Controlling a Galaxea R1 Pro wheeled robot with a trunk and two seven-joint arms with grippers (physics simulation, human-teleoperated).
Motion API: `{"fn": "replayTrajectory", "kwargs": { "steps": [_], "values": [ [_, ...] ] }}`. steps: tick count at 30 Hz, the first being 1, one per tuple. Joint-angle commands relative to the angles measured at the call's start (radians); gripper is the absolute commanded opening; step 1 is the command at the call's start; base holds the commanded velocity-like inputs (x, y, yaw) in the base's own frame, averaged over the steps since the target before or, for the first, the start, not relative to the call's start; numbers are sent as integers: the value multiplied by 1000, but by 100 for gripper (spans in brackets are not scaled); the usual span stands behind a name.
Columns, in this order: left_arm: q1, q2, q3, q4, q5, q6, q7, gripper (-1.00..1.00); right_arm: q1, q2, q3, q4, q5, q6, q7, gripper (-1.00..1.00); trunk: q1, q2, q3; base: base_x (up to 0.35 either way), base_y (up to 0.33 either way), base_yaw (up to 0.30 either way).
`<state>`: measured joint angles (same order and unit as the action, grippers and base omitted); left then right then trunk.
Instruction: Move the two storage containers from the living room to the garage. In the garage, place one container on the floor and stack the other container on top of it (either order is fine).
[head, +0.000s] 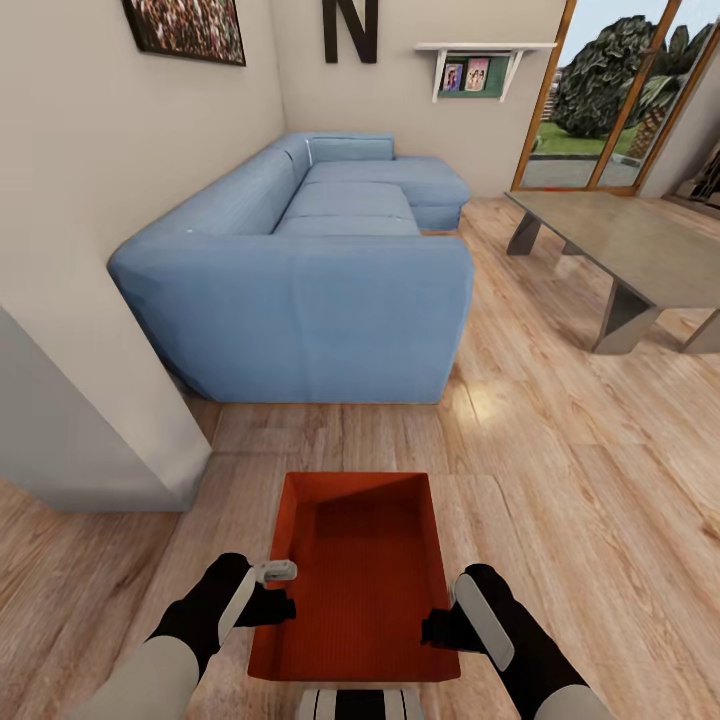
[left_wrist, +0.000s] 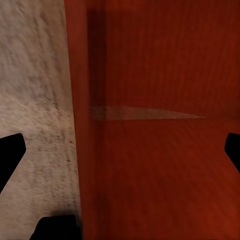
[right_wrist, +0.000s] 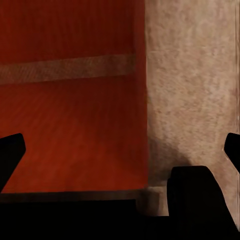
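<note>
Item: one storage container (head: 362, 570), orange-red, on wood plank floor (head: 560, 480) in front of the blue sofa (head: 310, 270); its near edge is in full view just in front of your trunk. Your left pincer (head: 283, 606) and right pincer (head: 432, 630) straddle its side walls, jaws wide; contact unclear.

Orange-red storage container (head: 360, 570) with a finely ribbed bottom sits between the black left gripper (head: 272, 607) and black right gripper (head: 440, 628). Light wood plank flooring (head: 560, 480) lies beneath. Beyond the grippers: a blue sofa (head: 310, 270), beige walls (head: 80, 180), a black letter N (head: 350, 28), and a grey table (head: 630, 245).
</note>
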<state>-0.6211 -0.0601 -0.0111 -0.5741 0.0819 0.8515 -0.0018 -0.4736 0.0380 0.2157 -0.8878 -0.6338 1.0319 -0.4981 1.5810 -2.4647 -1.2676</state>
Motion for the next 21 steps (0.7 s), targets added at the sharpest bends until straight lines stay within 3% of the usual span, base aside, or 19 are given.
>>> {"fn": "replayTrajectory", "kwargs": {
  "steps": [1, 6, 10, 21],
  "values": [
    [0, 0, -1, -1, 8, 4, 3, 100, 0, -4, 2, -1, -11, 1, -11, 100, 0, 0, -1, 0, 0, 0],
    [0, 0, -1, -1, 9, 4, 3, 100, 0, -63, 1, -5, -10, -1, -10, 100, 0, 0, -1, 0, 0, 0],
    [0, 0, -1, -1, 9, 4, 3, 100, 0, -93, 1, -7, -10, -4, -10, 100, 0, 0, -1, 0, 0, 0],
    [0, 0, -1, -1, 9, 4, 3, 100, 0, -97, 3, -8, -10, -4, -10, 100, 0, 0, -1, 0, 0, 0]
  ]
}}
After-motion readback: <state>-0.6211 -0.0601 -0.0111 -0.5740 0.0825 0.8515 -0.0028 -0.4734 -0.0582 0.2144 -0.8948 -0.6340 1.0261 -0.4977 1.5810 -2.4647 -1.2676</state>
